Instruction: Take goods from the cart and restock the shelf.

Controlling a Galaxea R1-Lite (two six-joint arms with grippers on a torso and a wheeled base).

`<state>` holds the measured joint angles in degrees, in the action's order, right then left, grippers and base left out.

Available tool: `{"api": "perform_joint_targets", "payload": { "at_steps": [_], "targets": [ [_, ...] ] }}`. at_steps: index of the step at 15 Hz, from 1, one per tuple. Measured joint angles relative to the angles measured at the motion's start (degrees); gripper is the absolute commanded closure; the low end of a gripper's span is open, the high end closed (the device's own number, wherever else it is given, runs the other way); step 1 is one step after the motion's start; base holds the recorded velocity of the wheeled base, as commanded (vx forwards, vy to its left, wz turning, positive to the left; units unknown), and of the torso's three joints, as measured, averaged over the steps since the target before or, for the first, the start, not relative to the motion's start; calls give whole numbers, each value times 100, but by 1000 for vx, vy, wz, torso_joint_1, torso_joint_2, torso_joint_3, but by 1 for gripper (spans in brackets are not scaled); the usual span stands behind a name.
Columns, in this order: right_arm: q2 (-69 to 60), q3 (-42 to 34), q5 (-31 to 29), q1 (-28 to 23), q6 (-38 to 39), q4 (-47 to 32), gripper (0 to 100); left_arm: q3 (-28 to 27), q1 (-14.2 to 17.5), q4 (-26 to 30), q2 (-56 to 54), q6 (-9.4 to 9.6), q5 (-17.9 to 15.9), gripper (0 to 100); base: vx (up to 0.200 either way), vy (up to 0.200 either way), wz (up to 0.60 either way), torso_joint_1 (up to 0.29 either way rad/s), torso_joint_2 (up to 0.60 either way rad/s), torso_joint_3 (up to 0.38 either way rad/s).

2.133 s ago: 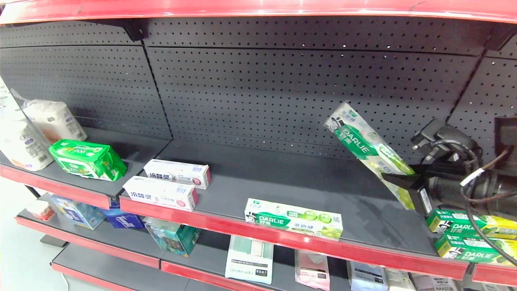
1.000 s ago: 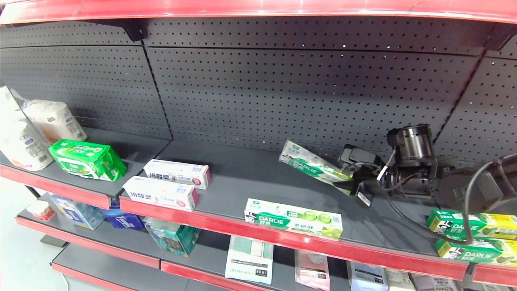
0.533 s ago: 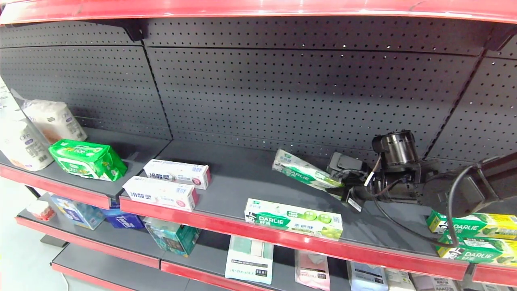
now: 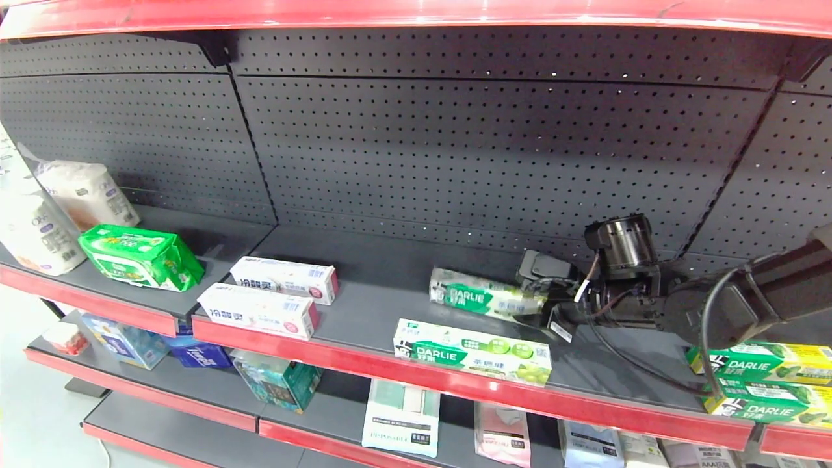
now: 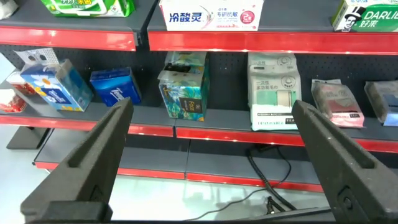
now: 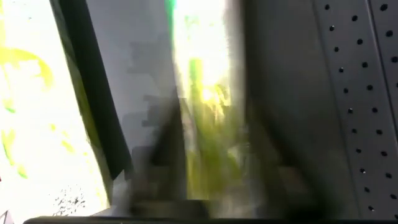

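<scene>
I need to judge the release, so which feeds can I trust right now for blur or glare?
Right wrist view: smeared and washed out by bright yellow-green glare; only the pegboard holes read clearly. Head view: clear, showing the toothpaste box lying on the shelf at the right gripper; mild sheen on the red top rail. Left wrist view: sharp, left gripper open.

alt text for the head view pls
The right gripper is releasing a green toothpaste box at one end, low at the grey shelf, behind a matching box at the red front edge. Two white boxes lie farther left, then a green pack.
</scene>
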<state>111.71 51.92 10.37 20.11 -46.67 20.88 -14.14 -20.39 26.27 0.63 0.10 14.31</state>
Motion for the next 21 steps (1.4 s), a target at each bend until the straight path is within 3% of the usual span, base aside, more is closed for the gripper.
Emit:
{"api": "perform_joint_targets", "payload": {
  "at_steps": [10,14,21],
  "targets": [
    [-28,216,-124,48,304,41,0,6,0,0,2,-7,9,0,0,0,0,0,0,0],
    [-182,235,-182,46,956,44,0,11,0,0,10,-15,2,0,0,0,0,0,0,0],
    [-347,-46,-436,-356,1145,46,0,9,-2,0,13,-28,-15,0,0,0,0,0,0,0]
  ]
}}
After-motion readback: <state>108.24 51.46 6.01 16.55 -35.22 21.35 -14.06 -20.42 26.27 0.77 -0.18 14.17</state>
